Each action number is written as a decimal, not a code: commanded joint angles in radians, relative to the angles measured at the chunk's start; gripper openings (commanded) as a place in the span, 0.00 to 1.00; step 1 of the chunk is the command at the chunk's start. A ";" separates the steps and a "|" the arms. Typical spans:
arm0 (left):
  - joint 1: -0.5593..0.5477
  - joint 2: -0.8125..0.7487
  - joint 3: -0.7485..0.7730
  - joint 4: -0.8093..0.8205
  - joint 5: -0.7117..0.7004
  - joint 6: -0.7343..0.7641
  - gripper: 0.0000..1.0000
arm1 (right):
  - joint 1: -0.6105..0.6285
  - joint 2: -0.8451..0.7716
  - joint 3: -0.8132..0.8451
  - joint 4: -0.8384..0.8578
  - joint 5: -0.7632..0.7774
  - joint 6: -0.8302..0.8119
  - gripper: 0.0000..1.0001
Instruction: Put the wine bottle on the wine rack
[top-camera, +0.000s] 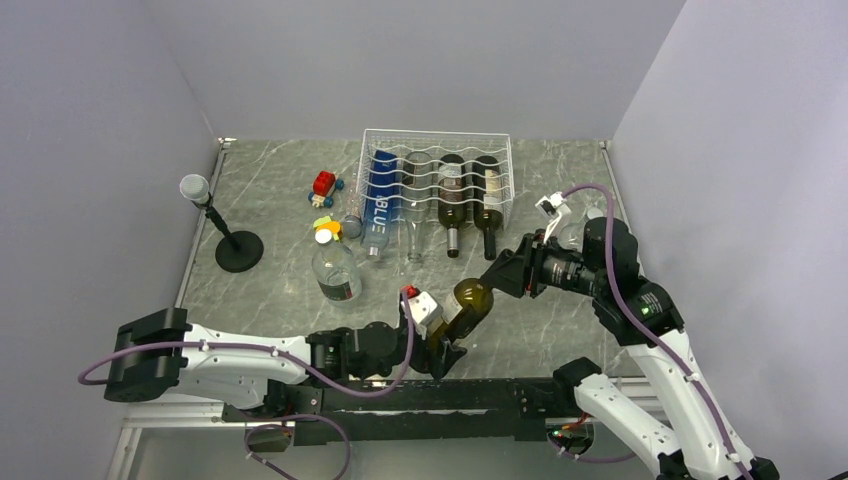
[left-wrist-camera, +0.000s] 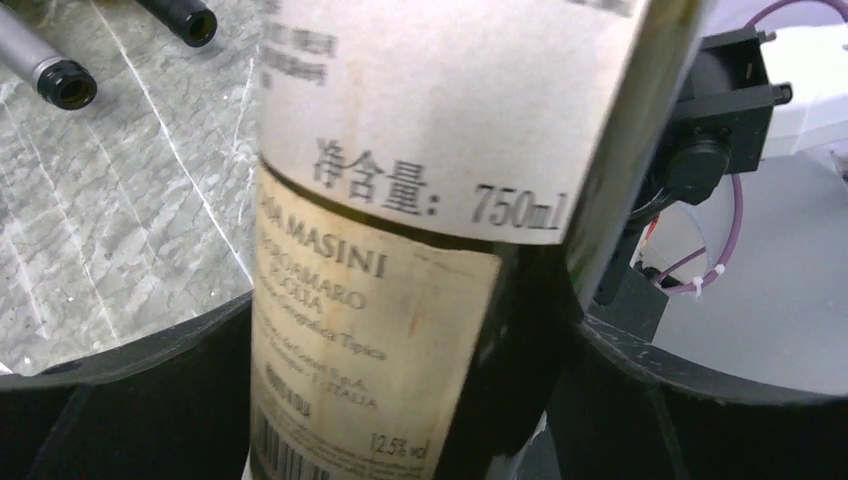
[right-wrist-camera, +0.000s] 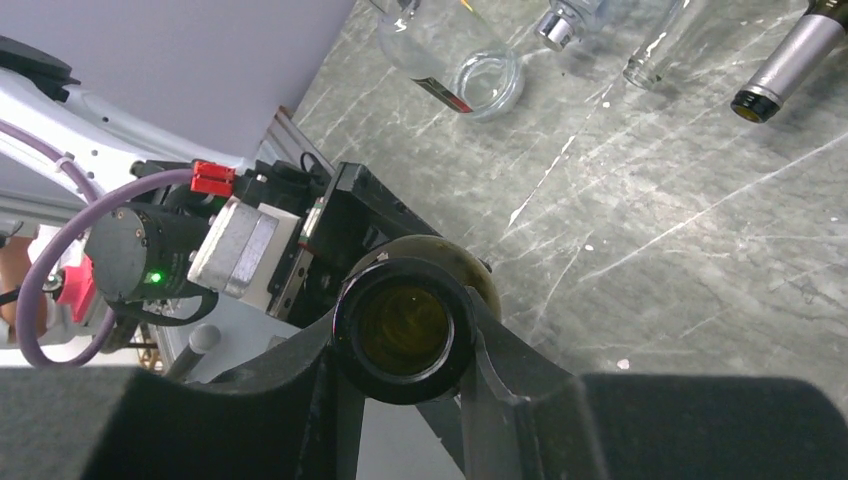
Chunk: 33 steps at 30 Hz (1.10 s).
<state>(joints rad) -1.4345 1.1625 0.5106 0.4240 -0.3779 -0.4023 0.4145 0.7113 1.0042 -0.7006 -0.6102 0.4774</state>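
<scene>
Right gripper (top-camera: 508, 272) is clamped on the neck of the wine bottle (top-camera: 470, 300), just below the open mouth; its wrist view looks straight down the mouth. Left gripper (top-camera: 447, 343) has its fingers (left-wrist-camera: 150, 400) spread wide, one each side of the labelled body. Can't tell if they touch the glass. Bottle sits tilted at lower centre of the top view, between both arms. Wine rack (top-camera: 440, 135) is at upper centre, well apart, with four bottles lying in its grooves.
</scene>
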 joint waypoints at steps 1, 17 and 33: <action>0.018 0.000 0.007 0.035 0.049 0.023 0.84 | 0.003 -0.023 -0.001 0.171 -0.122 0.109 0.00; 0.021 -0.078 0.086 -0.172 0.044 0.279 0.01 | 0.003 -0.005 0.035 0.029 0.059 -0.016 0.99; -0.040 -0.043 0.166 -0.372 -0.167 0.780 0.01 | 0.038 0.010 0.127 -0.253 0.015 -0.257 1.00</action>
<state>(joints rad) -1.4586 1.1389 0.6174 -0.0078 -0.4343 0.2092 0.4210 0.7101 1.0969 -0.8494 -0.5468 0.3206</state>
